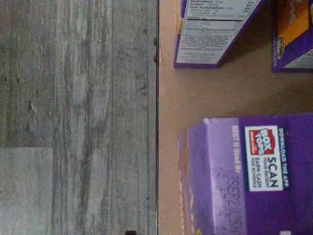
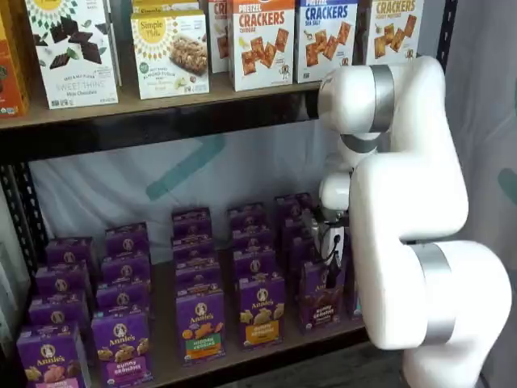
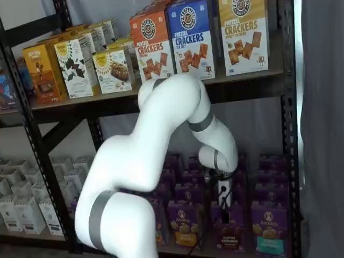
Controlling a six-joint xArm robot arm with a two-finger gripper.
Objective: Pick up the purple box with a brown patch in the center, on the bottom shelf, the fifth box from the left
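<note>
On the bottom shelf (image 2: 242,356), the purple box (image 2: 321,305) stands right beside the gripper (image 2: 334,252), whose spread cannot be told.

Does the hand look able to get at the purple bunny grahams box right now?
Probably yes: the hand is down right beside the purple box at the bottom shelf front, nothing between them.

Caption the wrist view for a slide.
Wrist camera looks down on a purple carton's top at the bottom shelf's front edge, grey floor beyond.
</note>
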